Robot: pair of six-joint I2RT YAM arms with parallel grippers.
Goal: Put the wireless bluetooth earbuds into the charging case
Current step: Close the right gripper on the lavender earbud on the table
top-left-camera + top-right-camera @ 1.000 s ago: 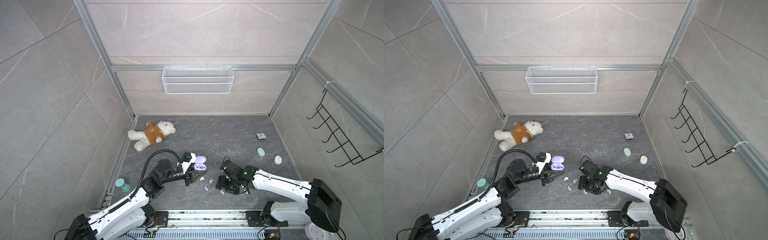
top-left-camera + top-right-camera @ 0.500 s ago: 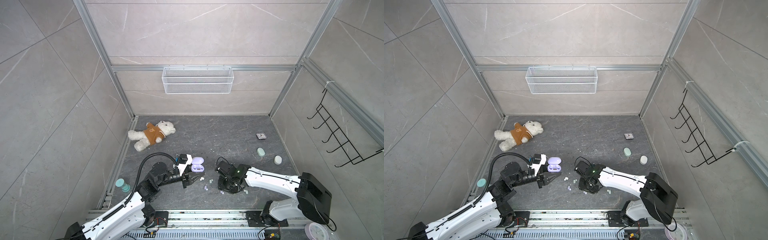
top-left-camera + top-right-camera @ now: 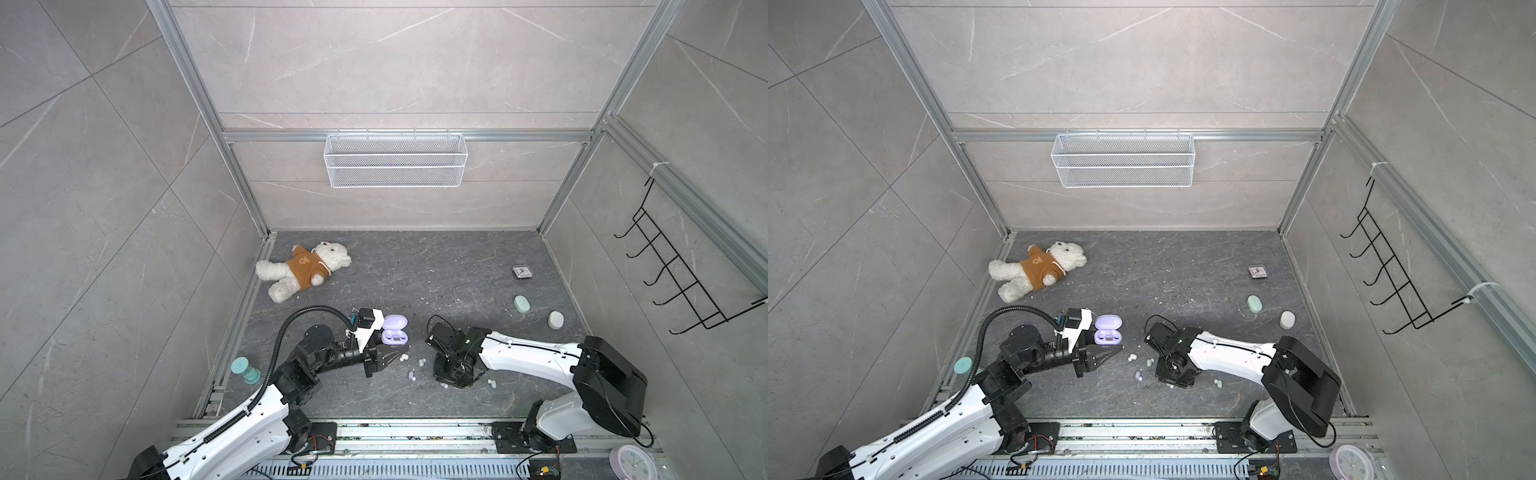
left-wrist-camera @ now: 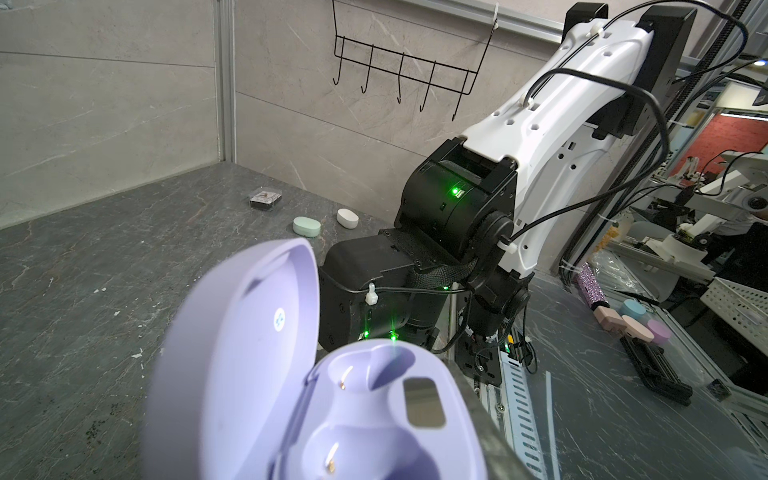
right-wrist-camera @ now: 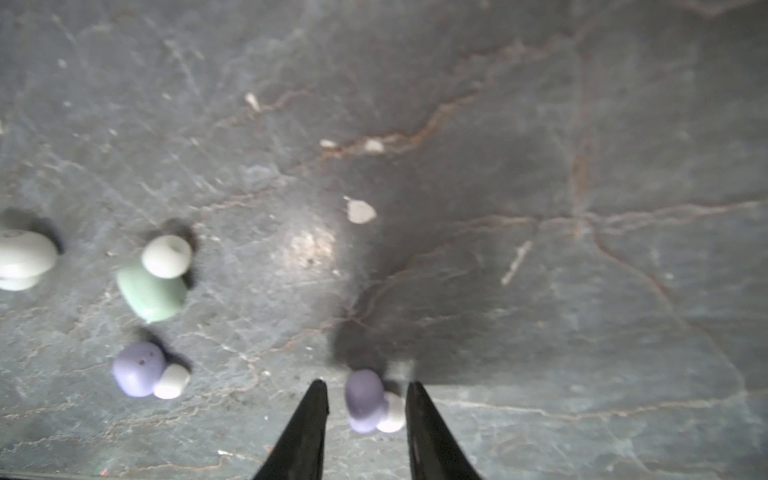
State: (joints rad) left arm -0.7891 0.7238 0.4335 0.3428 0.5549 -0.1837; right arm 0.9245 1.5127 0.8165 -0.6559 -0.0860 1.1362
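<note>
The lilac charging case [image 3: 394,331] [image 3: 1108,331] is lid-open and raised just off the floor, my left gripper [image 3: 393,344] shut on its base. Both its sockets [image 4: 361,415] are empty. Several earbuds lie on the floor to its right: white ones [image 3: 402,356], a mint one [image 3: 421,362] and a lilac one [image 3: 412,376]. My right gripper [image 3: 451,376] [image 5: 368,386] points straight down. Its fingers stand narrowly apart around a second lilac earbud [image 5: 365,401], with a gap on one side. Beside it lie lilac [image 5: 139,370], mint [image 5: 153,286] and white [image 5: 20,259] buds.
A teddy bear [image 3: 305,270] lies at the back left. A closed mint case [image 3: 522,304], a closed white case [image 3: 555,320] and a small square clock [image 3: 522,272] sit at the right. A teal object [image 3: 245,370] stands by the left rail. White crumbs dot the floor.
My right gripper has moved left and down over the buds, and its jaws have narrowed around a lilac bud. My left gripper has shifted slightly left and nearer, carrying the case.
</note>
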